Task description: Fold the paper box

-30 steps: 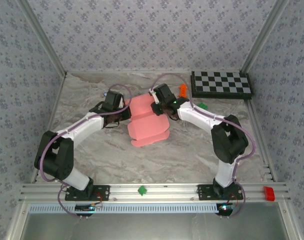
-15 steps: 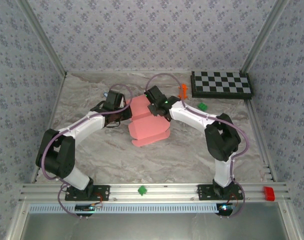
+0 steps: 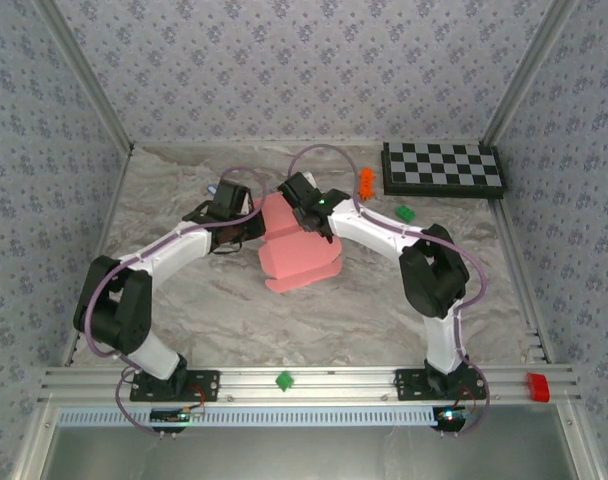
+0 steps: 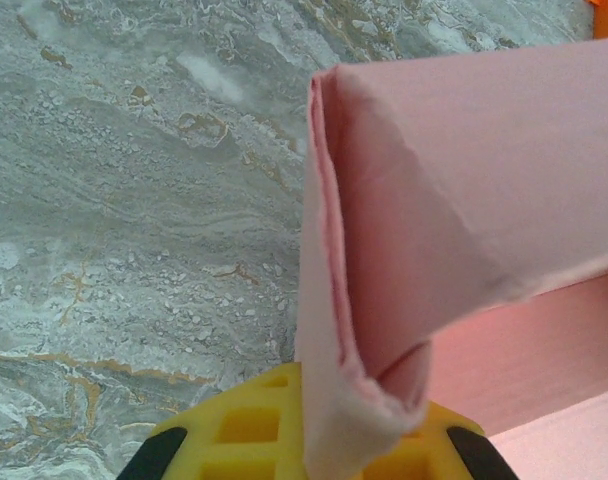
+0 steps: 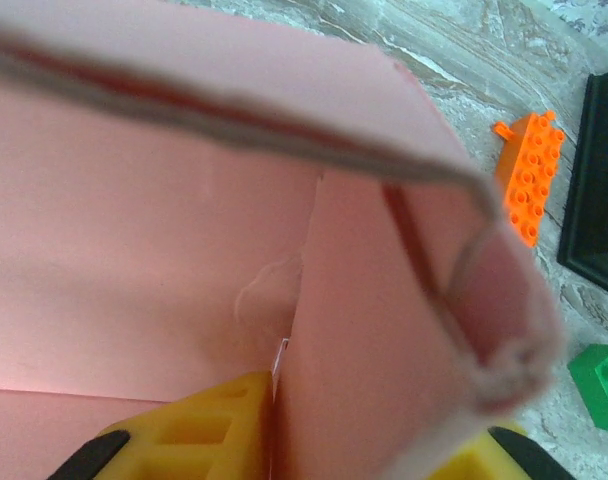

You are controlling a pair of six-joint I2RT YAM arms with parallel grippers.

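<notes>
2 pincers are clamped on the paper box (image 3: 302,258) at mid-desk (image 3: 224,310). The left pincer (image 3: 250,222) is kept clenched on the box's left edge. The right pincer (image 3: 310,218), gripping a far flap, is swung leftward vs. 1 s ago, so the fold is judged to be closing.

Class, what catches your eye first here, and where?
The pink paper box in the middle of the table, with the left claw and the right claw each pinching a raised flap. A black-and-white checkerboard lies at the far right corner, an orange brick beside it.
</notes>
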